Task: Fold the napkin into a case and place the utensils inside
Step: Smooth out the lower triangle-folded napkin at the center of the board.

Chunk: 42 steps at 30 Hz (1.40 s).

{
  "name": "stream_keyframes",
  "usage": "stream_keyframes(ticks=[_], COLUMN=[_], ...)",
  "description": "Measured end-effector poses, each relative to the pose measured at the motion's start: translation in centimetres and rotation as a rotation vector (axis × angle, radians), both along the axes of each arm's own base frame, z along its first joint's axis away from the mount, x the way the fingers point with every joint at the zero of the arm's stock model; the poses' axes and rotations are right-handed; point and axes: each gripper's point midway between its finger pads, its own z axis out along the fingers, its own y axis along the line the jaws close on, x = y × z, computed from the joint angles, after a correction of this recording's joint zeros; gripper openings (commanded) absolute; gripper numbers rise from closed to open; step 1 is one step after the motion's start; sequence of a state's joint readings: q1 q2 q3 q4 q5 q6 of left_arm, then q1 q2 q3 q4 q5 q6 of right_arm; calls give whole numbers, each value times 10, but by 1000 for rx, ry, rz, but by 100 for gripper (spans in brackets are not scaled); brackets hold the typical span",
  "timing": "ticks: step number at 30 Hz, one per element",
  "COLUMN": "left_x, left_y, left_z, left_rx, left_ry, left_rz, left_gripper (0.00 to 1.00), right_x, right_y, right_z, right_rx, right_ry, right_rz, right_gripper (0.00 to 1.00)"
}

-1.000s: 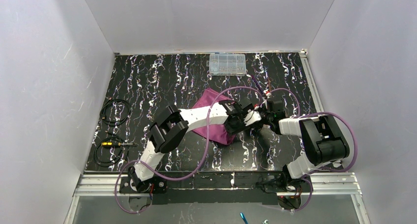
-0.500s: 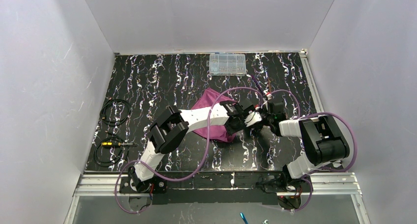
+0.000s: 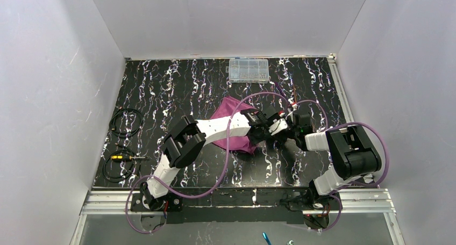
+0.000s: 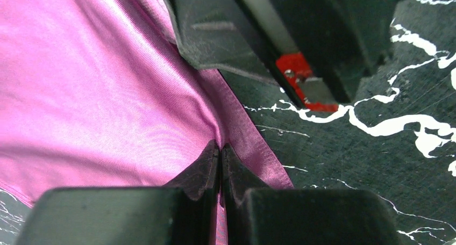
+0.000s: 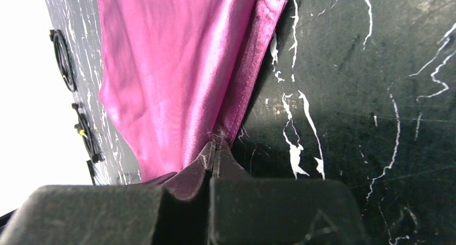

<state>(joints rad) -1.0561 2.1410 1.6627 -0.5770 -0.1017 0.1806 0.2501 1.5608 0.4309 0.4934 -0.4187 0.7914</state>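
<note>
The plum-purple napkin [image 3: 230, 122] lies crumpled mid-table, partly under my left arm. My left gripper [image 4: 220, 148] is shut on a fold at the napkin's [image 4: 107, 94] right edge, with cloth showing between the closed fingers. My right gripper [image 5: 215, 146] is shut on the hemmed edge of the napkin [image 5: 172, 67], close beside the left one. In the top view the left gripper [image 3: 265, 131] and the right gripper [image 3: 279, 130] meet at the cloth's right side. The utensils [image 3: 286, 93], two thin sticks, lie on the table just beyond the grippers.
A clear plastic compartment box [image 3: 248, 70] stands at the back of the black marbled table [image 3: 177, 84]. Two black cable coils [image 3: 127, 122] [image 3: 118, 165] lie at the left. White walls enclose three sides.
My left gripper has gone from part open to shut on the napkin's edge. The cloth's near right corner has drawn in slightly. The right gripper stays shut.
</note>
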Motion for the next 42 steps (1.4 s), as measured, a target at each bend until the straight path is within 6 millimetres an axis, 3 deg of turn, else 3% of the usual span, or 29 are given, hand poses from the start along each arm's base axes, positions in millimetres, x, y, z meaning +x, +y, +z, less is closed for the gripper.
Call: stream_keyframes(ticks=[9,12,15,19,27,30,34,36,39,42], left_x=[3,4,4,8,2,-2,-5,-8,-12,-12], left_y=[-8,-7,-5,-10,-25,-22,-21,-20,-19,-22], left_z=[5,1,-11,-9,-5,-7,-4,-1,6,18], left_rx=[-29,-15,14,-3,-62,-53,-67,-76,-88,-122], left_ry=[-9,-11,-9,-26,-5,17,44,65,104,151], left_rz=[-12,-24,-38,-43,-66,-64,-55,-54,-56,-58], left_gripper=[1,7,15,25,43,44,54,55,70,71], right_x=[-1,-1,-4,-5,-2,6,16,23,35,49], right_y=[-1,-3,-9,-21,-50,-49,-44,-41,-36,-28], right_z=[0,0,0,8,20,24,32,39,52,67], right_rx=[17,25,18,-13,-54,-19,24,53,98,125], right_ry=[13,20,37,36,35,29,7,-15,-50,-90], right_rz=[-8,-10,-12,-19,-71,-78,-86,-88,-94,-88], right_gripper=[1,2,22,28,2,1,1,1,1,1])
